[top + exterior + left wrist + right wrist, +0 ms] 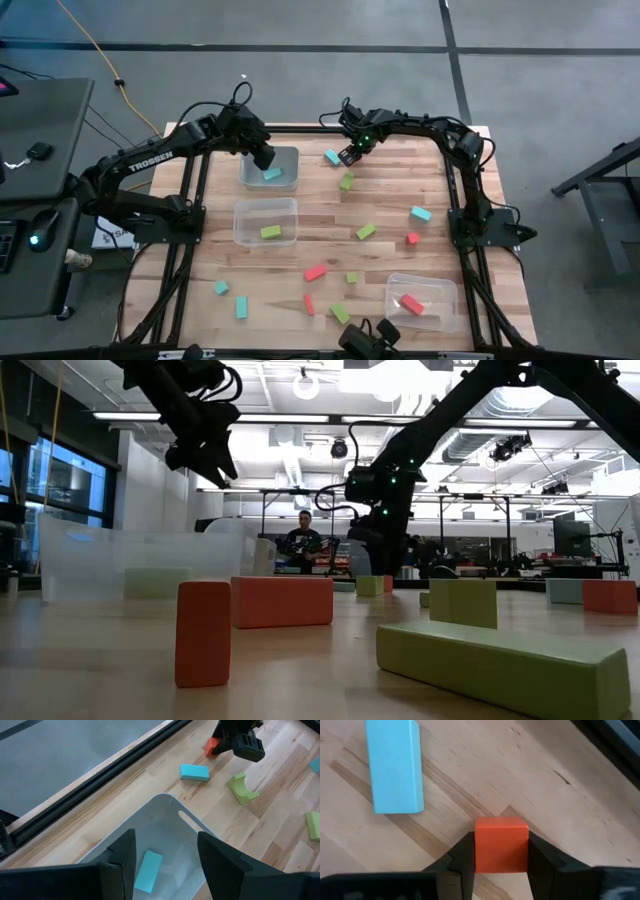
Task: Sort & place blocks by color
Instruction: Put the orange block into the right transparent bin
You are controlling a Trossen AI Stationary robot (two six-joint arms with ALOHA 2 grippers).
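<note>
High view, left gripper point(263, 157) over the far bin point(284, 154) holding a blue block point(272, 174), left wrist view, fingers point(122, 857) spread and empty above it, right wrist view, right gripper point(501, 857) clamped on a red cube point(501, 844), blue bar point(395, 765) nearby on the table point(560, 805).

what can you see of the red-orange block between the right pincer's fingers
The small red-orange cube block looks solid, matte and sharp-edged. It sits flat on the light wooden table at its far side, framed closely by the right pincer's two dark fingers, which appear to press its opposite sides. A cyan-blue rectangular block lies nearby, apart from it.
</note>
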